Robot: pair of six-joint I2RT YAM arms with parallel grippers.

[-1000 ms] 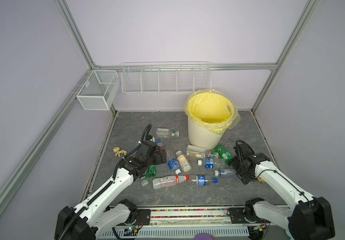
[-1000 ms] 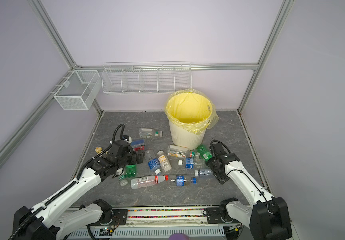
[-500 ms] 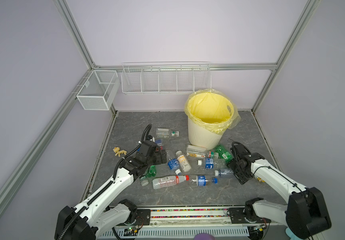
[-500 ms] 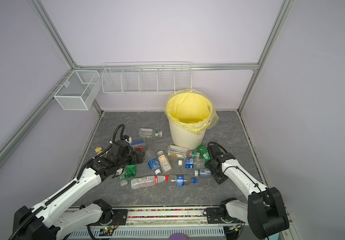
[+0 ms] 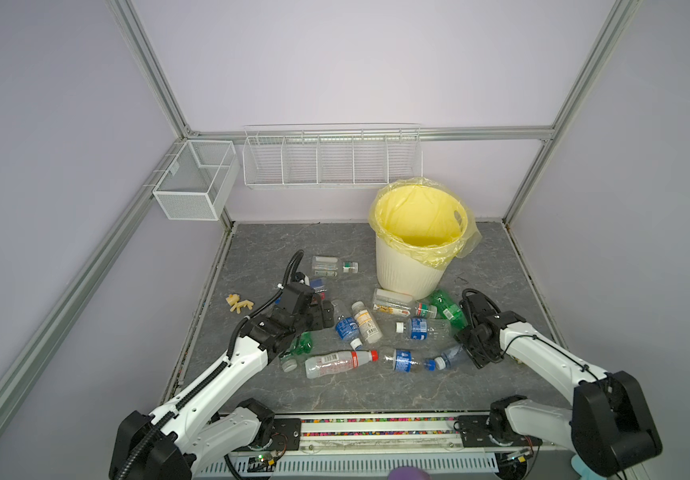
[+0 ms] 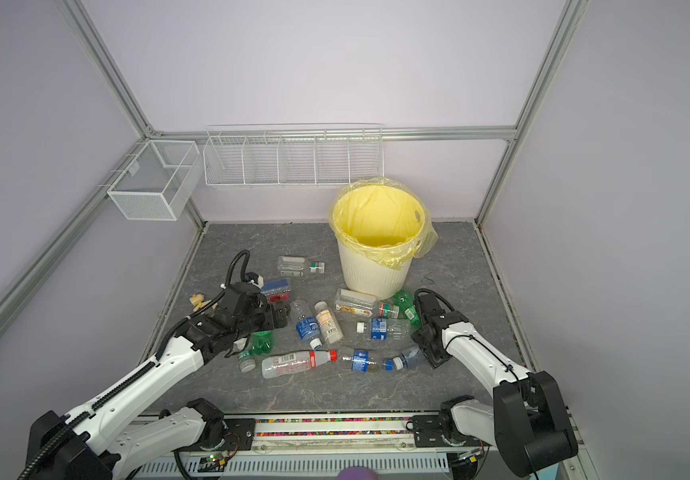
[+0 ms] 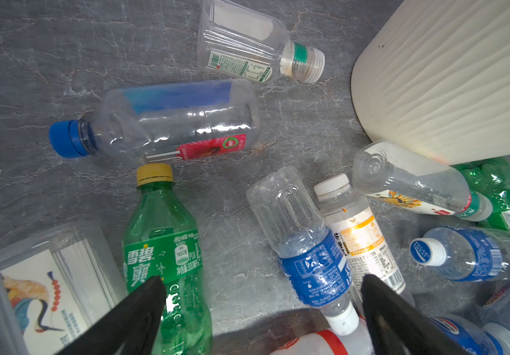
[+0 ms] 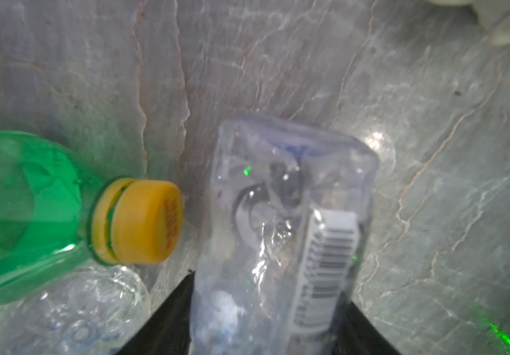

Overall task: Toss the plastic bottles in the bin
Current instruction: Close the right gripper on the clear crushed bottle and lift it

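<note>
Several plastic bottles point(image 5: 370, 328) point(image 6: 322, 328) lie scattered on the grey floor in front of the bin point(image 5: 407, 272) point(image 6: 372, 274), a cream ribbed bucket with a yellow bag. My right gripper point(image 5: 464, 352) point(image 6: 423, 353) point(image 8: 273, 322) is low at the right end of the heap. It is shut on a small clear bottle point(image 8: 287, 199) point(image 5: 448, 357) with a barcode label, one black finger against each side. A green bottle point(image 8: 29, 212) with a yellow cap lies beside it. My left gripper point(image 5: 321, 316) point(image 7: 262, 289) hangs open above a green bottle point(image 7: 161, 246) and a blue-labelled bottle point(image 7: 309, 258), touching neither.
Two white wire baskets point(image 5: 330, 162) point(image 5: 195, 183) hang on the back and left walls. A small yellow-white toy figure point(image 5: 238, 302) lies near the left wall. The bin's ribbed wall point(image 7: 450, 80) stands close behind the heap. Aluminium frame posts mark the corners.
The right gripper's jaws have closed in from wide open onto the small clear bottle. The left arm and its open gripper have hardly moved.
</note>
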